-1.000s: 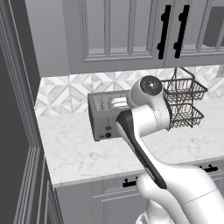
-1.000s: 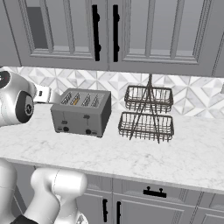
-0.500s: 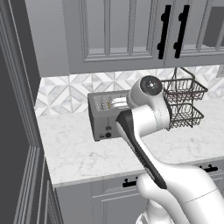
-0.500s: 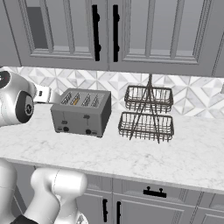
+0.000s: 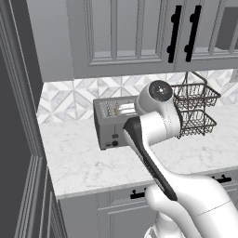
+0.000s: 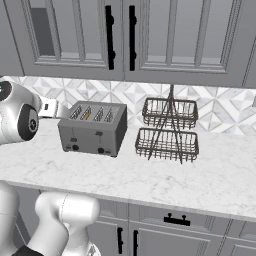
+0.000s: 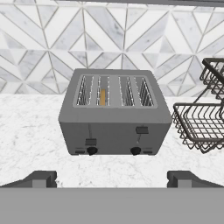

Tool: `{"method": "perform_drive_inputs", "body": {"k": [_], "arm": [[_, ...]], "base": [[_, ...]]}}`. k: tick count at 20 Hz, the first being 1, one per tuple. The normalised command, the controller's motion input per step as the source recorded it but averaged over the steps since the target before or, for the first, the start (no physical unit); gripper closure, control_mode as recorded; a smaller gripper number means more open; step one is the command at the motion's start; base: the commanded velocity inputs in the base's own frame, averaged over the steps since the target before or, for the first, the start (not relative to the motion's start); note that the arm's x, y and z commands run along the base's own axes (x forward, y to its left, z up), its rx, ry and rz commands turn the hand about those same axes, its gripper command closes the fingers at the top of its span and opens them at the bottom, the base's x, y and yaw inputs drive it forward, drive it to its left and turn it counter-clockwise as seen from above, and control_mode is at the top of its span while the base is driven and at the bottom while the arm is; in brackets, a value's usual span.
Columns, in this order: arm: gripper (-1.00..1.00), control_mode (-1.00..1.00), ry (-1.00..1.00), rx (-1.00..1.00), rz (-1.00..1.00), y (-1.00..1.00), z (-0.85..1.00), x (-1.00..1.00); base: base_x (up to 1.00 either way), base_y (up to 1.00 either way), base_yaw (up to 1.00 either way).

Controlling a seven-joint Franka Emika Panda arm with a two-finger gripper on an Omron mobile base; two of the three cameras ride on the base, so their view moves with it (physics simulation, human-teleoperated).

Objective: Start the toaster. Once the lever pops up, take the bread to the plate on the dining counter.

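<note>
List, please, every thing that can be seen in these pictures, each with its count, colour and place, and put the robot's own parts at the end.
boxy grey metal four-slot toaster: one, grey with two black levers and two black knobs, on the worktop against the backsplash.
tan-brown bread slice: one, orange-tan edge showing, in the second slot from the left in the hand view.
two-tier dark wire basket stand: one, dark, on the worktop to the right of the toaster, apart from it.
white marble worktop: one, white with grey veins, over grey drawers.
grey wall cabinets: one row, grey with black handles, above the worktop.
patterned tile backsplash: one, white and grey, behind the toaster.
end effector: one, dark finger tips, open, before the toaster's front, apart from it.
</note>
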Motion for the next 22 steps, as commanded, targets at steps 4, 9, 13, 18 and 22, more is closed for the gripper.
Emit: {"method": "perform_drive_inputs", "body": {"k": [4, 9, 13, 18, 22], "arm": [[-1.00, -1.00, 0.00, 0.00, 0.00, 0.00, 0.00, 0.00], [-1.00, -1.00, 0.00, 0.00, 0.00, 0.00, 0.00, 0.00], [-1.00, -1.00, 0.00, 0.00, 0.00, 0.00, 0.00, 0.00], [-1.00, -1.00, 0.00, 0.00, 0.00, 0.00, 0.00, 0.00], [-1.00, -1.00, 0.00, 0.00, 0.00, 0.00, 0.00, 0.00]], "base": [[0.00, 0.00, 0.00], [0.00, 0.00, 0.00], [0.00, 0.00, 0.00], [0.00, 0.00, 0.00], [0.00, 0.00, 0.00]]}}
